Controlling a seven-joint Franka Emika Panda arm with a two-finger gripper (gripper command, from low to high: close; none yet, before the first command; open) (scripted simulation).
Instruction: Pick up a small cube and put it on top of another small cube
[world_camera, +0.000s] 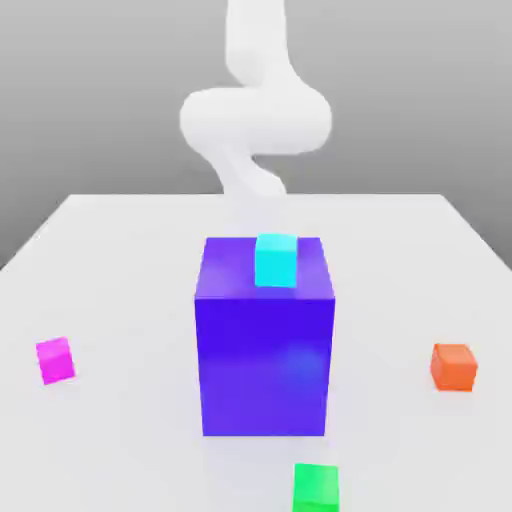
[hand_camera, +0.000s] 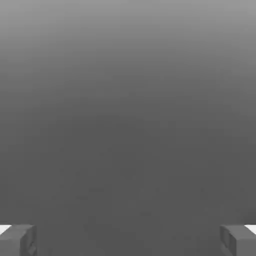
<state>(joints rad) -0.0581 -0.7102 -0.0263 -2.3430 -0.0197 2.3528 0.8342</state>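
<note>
Magenta cube (world_camera: 56, 361) sitting on worktop (world_camera: 130, 290), ext. view's left, well apart from gripper (hand_camera: 128, 241); gripper standing spread wide, w/ nothing pinched btwn. fingertips (hand_camera: 29, 241).

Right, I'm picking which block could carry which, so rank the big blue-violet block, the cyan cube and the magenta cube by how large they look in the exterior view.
1. Blue-violet block
2. Cyan cube
3. Magenta cube
</note>
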